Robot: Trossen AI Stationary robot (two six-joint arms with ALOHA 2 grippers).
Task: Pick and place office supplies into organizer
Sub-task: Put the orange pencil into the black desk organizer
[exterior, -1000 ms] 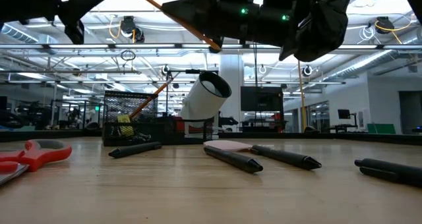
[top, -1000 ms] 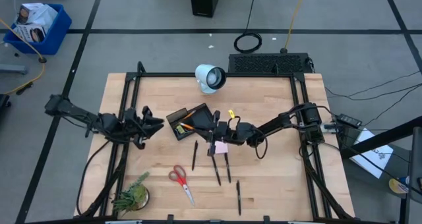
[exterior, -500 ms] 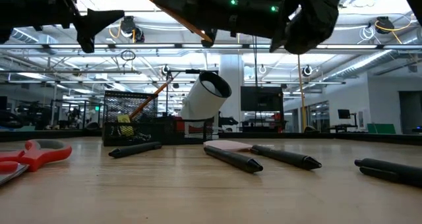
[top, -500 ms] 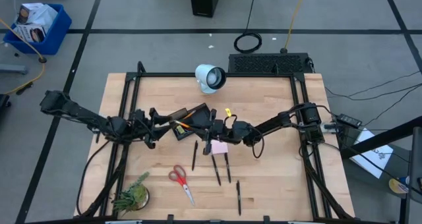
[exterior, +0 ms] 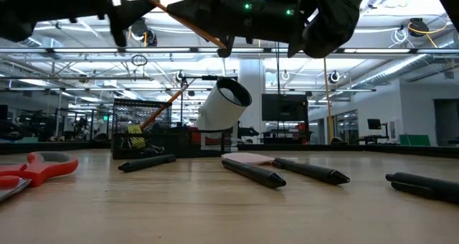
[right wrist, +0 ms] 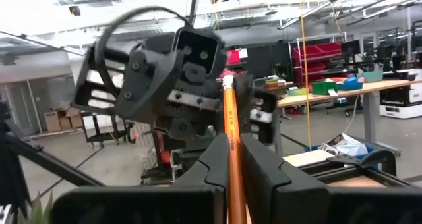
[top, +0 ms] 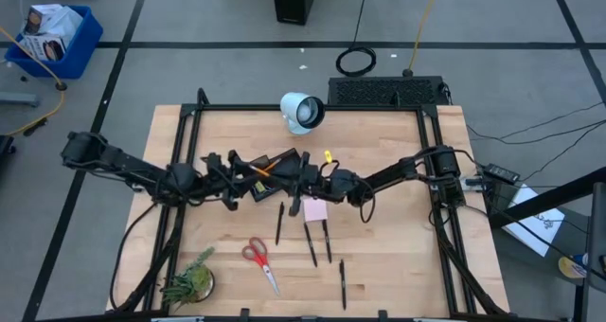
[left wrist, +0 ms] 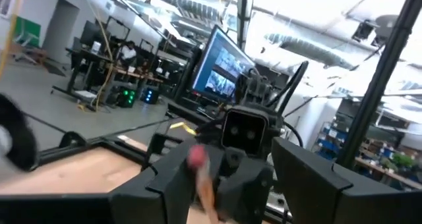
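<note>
One camera hangs high above, facing straight down on the whole wooden table [top: 379, 265], floor showing on three sides. A second sits at tabletop height, close to the pens [exterior: 252, 172], looking level across into the room behind. Each wrist camera rides close behind its own fingers and faces the opposite arm. Both table views share the white cylindrical lamp [top: 301, 112], upper centre from above, mid-frame from low.

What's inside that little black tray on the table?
The tray is partly hidden under both grippers. One orange pencil shows in it from above; from table level, something yellow. Some of the rest is covered.
</note>
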